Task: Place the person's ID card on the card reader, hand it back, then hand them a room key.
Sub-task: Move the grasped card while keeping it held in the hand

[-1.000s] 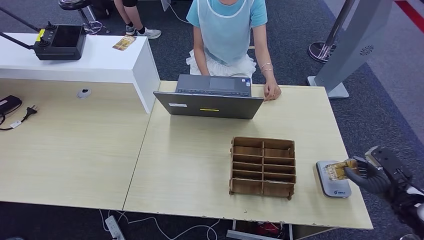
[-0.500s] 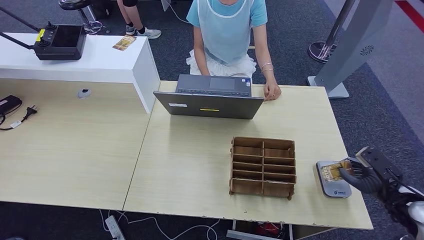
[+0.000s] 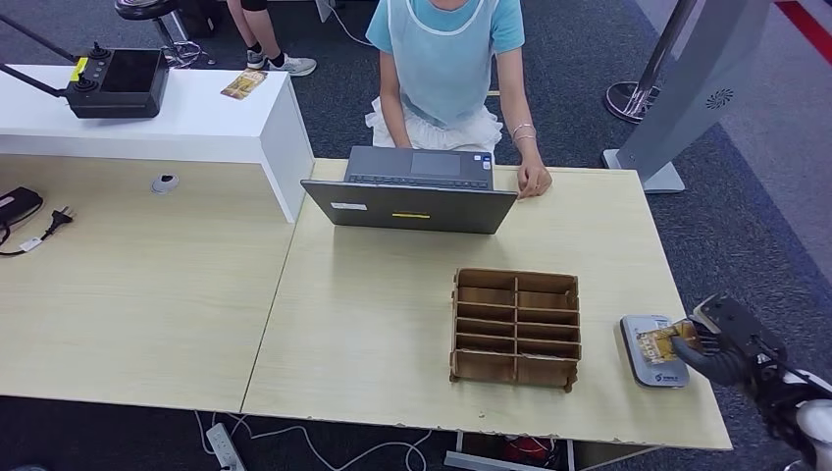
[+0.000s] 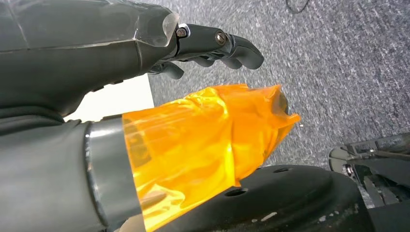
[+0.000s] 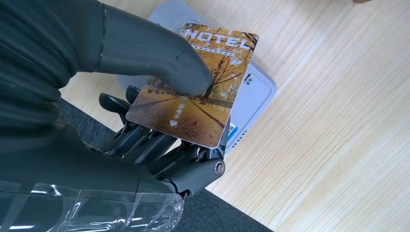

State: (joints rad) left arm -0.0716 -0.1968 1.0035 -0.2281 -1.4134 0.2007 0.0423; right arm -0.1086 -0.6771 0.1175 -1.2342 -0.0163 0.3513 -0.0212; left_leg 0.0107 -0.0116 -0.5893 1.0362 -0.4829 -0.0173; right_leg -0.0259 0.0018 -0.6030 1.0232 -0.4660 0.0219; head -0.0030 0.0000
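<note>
The right hand (image 5: 159, 111) pinches the card (image 5: 196, 84) between thumb and fingers, holding it over the grey card reader (image 3: 651, 351) at the tabletop (image 3: 392, 324) edge.

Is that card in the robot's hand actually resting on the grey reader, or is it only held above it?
Cannot tell. In the right wrist view the right hand pinches the card over the card reader, but the card hides where they would meet.

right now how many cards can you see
2. One hotel card is held in the right hand over the grey card reader. Another card lies on the white counter, far left. The wooden organizer slots may hide more.
</note>
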